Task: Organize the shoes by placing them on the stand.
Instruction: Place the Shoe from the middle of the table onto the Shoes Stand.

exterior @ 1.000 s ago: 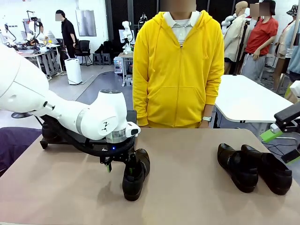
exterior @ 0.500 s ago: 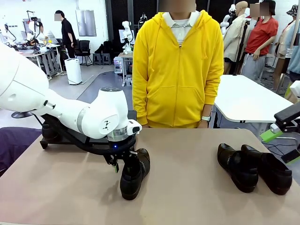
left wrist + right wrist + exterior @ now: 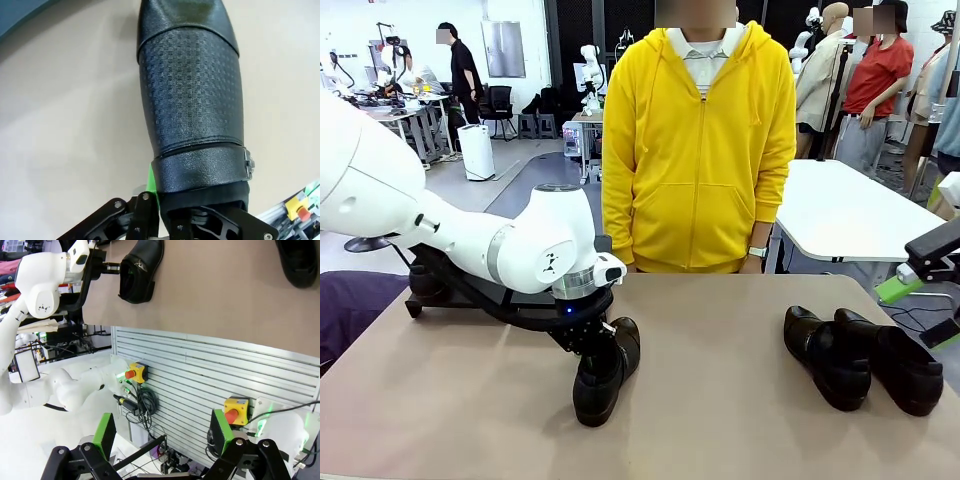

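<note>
Claw (image 3: pixel 592 348) of left arm (image 3: pixel 470 245) low over table (image 3: pixel 720 410), seemingly tight on shoe (image 3: pixel 601 378).

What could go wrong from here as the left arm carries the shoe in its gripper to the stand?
1. The left gripper is shut on the shoe at its opening end only. The toe sticks far out, so it may pivot or slip when lifted.
2. The stand sits behind the left arm, partly hidden, so the carry may clip it.
</note>
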Tool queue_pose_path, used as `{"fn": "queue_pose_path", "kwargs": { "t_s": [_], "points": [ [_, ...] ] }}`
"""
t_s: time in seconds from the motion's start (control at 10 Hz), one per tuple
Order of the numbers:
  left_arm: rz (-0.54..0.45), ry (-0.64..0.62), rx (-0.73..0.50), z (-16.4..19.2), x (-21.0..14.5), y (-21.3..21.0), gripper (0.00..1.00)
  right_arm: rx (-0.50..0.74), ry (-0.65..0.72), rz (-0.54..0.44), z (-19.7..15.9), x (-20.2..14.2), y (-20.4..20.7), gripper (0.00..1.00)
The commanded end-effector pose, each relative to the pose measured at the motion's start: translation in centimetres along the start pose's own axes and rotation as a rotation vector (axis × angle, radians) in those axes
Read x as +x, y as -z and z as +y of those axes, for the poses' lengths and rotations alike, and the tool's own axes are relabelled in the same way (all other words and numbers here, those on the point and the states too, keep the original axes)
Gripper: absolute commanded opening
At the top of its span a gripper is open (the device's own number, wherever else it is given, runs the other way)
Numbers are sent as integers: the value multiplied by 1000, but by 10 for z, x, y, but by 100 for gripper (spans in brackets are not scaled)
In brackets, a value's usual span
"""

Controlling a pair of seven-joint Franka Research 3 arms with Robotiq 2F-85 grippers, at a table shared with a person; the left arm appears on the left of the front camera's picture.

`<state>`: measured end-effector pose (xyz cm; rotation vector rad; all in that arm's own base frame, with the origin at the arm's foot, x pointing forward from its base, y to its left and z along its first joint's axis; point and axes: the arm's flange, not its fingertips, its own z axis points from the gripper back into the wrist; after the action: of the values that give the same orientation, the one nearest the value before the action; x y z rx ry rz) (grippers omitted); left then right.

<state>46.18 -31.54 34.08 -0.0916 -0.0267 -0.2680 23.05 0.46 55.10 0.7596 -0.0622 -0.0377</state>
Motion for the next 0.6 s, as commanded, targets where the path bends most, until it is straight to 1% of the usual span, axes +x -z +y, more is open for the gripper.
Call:
{"fn": "queue_pose_path", "kwargs": {
  "t_s": [0.0,0.2,0.3,0.4,0.5],
  "points": [
    [13,39,-26,3,-6,-16,0,28,-24,1,-2,0,2,100],
    [-19,62,-36,8,-14,-40,0,28,-24,1,-2,0,2,100],
    [-21,89,-55,13,-23,-63,0,28,-24,1,-2,0,2,100],
    [-61,128,-63,20,-38,-91,0,28,-24,1,-2,0,2,100],
    [-75,149,-48,31,-52,-115,0,28,-24,1,-2,0,2,100]
  ]
}}
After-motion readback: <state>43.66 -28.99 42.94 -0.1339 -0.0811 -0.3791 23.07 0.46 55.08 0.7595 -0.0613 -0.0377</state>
